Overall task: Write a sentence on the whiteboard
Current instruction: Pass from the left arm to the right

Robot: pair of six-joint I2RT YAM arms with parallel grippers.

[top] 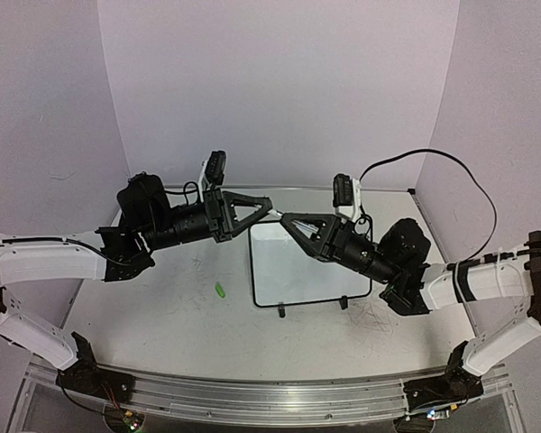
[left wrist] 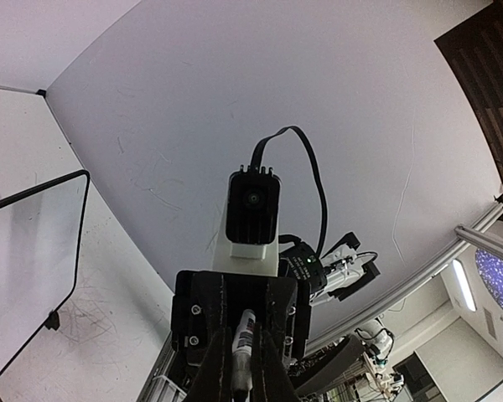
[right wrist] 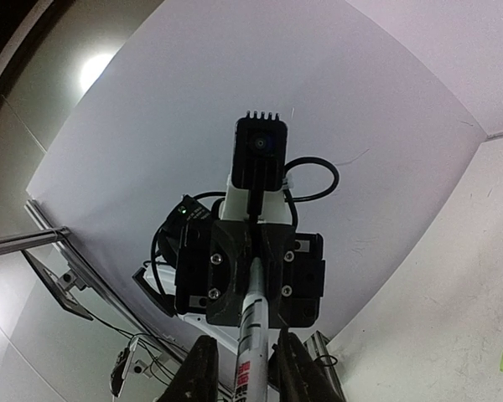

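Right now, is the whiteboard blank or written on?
Blank, as far as it shows: in the top view the whiteboard is plain white with no lettering. The arms above cover its far edge, so cannot tell there.

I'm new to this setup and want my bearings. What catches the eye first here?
The two black arms meet tip to tip mid-table: the left tool is shut on a slim white marker pen, and the right tool flanks its other end. Beneath them sits the small black-framed glossy whiteboard, with no writing visible. A small bright green piece lies on the grey table, on the left arm's side of the board.
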